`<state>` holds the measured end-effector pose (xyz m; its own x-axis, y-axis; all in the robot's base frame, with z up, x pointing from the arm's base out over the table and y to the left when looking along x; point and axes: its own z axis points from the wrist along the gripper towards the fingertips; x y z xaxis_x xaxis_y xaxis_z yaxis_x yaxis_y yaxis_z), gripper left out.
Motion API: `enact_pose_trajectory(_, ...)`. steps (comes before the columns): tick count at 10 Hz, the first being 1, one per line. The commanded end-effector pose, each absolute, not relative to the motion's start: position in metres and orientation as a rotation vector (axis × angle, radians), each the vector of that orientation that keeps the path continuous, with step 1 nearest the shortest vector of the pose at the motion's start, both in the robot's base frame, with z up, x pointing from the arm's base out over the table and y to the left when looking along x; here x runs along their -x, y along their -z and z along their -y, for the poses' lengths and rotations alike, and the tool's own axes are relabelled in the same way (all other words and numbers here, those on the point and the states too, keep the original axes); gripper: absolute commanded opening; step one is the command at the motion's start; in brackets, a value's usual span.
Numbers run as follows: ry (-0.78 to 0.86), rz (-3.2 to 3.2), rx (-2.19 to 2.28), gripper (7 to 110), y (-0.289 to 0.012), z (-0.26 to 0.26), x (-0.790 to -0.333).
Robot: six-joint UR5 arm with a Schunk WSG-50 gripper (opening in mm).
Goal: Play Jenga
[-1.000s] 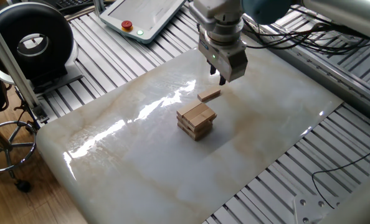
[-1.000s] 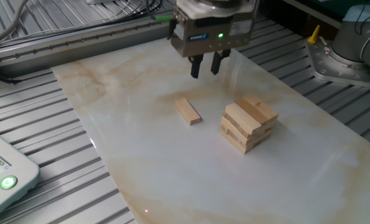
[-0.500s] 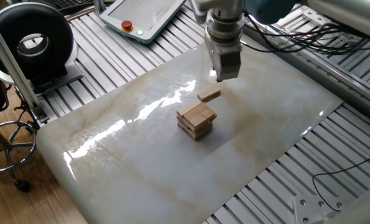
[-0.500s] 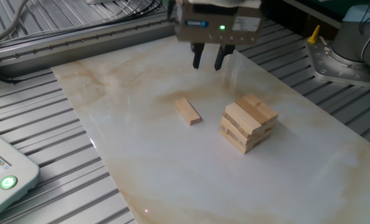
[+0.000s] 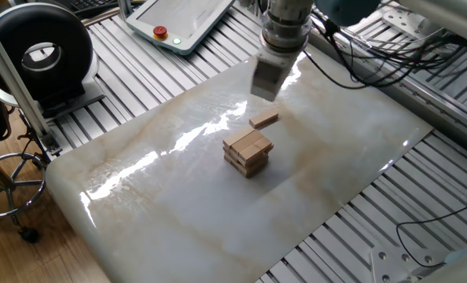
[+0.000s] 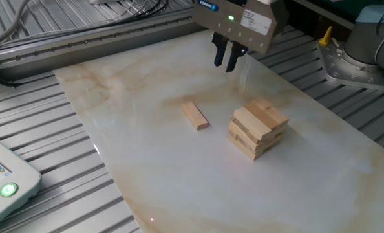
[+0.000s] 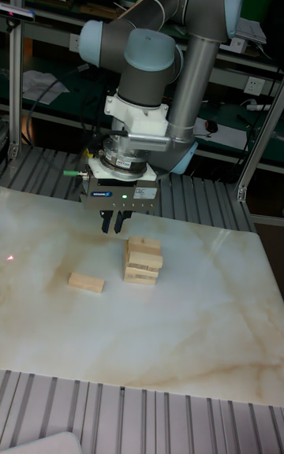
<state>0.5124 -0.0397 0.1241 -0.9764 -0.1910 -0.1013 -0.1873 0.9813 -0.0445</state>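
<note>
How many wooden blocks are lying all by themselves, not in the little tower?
1. The loose block lies flat on the marble table, apart from the tower and not touching it. The gripper hangs above the table, holding nothing. None looks hidden.

tool [image 5: 265, 82] motion-blurred; fingertips indistinct

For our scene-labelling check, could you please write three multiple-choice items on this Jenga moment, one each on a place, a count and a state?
1. Where does the loose block lie?
A. on top of the tower
B. flat on the marble tabletop, apart from the tower
C. between the fingers

2. How many loose blocks lie off the tower?
A. one
B. three
C. five

3. What is the gripper doing?
A. clamping a block
B. pressing on the tower
C. hanging empty above the table

Key: B, bare marble shows between block and tower; A, only one lies apart; C, nothing sits between its fingers.
</note>
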Motion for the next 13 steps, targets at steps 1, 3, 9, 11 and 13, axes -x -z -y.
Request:
enact_pose_trajectory(1,0.008,-2.998,-0.051,22,-0.127,0.036,-0.521)
enact_pose_trajectory(3,0.006,-2.996,-0.09,22,-0.126,0.036,-0.523)
enact_pose_trajectory(9,0.028,-3.017,-0.076,22,-0.121,0.039,-0.524)
enact_pose_trajectory(11,0.041,-3.02,-0.064,22,-0.121,0.041,-0.523)
enact_pose_trajectory(13,0.046,-3.022,-0.052,22,-0.119,0.044,-0.523)
